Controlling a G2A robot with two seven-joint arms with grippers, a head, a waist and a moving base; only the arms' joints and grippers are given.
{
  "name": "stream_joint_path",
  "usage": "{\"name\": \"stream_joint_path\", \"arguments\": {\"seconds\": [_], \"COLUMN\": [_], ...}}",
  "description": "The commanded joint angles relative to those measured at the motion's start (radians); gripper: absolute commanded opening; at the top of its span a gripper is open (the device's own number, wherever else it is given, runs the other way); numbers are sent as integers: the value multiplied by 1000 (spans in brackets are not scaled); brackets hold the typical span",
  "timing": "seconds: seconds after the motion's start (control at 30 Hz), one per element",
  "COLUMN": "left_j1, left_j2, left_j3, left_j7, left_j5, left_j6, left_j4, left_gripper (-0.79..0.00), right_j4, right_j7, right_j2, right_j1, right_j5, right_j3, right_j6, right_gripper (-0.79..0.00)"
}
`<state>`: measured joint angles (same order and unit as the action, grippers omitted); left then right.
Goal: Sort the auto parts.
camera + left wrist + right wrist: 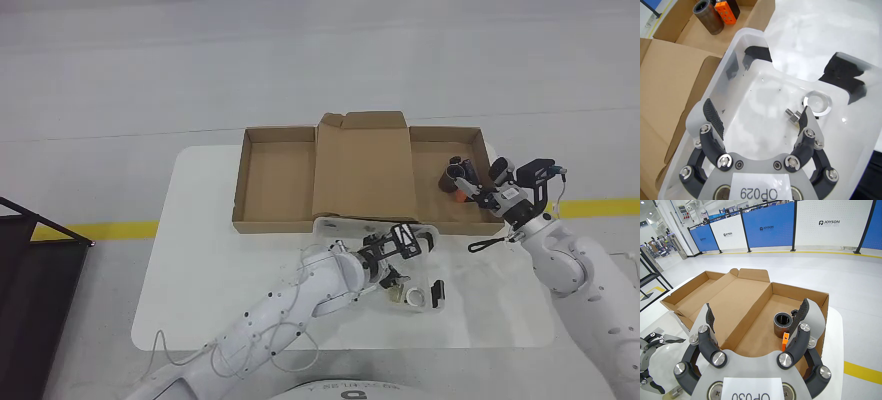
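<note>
Bright, even overhead light is recorded. Glare is seen on the clear bin (753, 113) and white table (819, 28). Soft shadows are cast inside the cardboard box (753, 313). Wrist-view edges are bowed.

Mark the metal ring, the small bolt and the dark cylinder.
metal ring (820, 113), left wrist view, lower rim
small bolt (793, 116), left wrist view, mid body
dark cylinder (780, 330), right wrist view, side wall

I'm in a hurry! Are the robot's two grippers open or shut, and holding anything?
Left gripper: open, holding nothing, above the clear plastic bin.
Right gripper: open, holding nothing, at the brown cardboard box.
</note>
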<state>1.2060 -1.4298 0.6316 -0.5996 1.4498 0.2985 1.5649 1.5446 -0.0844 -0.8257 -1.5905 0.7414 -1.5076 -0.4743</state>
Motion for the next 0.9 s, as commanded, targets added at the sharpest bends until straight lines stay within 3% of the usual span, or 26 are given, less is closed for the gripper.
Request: {"name": "stream_joint_path", "arguments": {"seconds": [0.0, 0.17, 0.47, 0.73, 0.87], "left_j1": [9, 7, -27, -37, -24], "left_j2": [2, -1, -16, -20, -17], "left_j3": [4, -7, -25, -20, -8], "left_j7": [-19, -89, -114, -25, -4], "left_j5": [-28, -97, -92, -7, -76], "left_j6": [28, 88, 41, -38, 24], "left_j4": [-1, -30, -106, -78, -72], "left_gripper": [0, 0, 0, 0, 0], "right_j4": [0, 0, 0, 0, 0], "right_j7": [0, 0, 0, 0, 0], "right_j2": [0, 0, 0, 0, 0], "right_j1": [0, 0, 0, 0, 0], "right_j5": [0, 0, 0, 0, 0], "right_j3": [0, 0, 0, 0, 0], "right_j6": [-1, -1, -1, -1, -1], "right_gripper": [0, 0, 0, 0, 0]}}
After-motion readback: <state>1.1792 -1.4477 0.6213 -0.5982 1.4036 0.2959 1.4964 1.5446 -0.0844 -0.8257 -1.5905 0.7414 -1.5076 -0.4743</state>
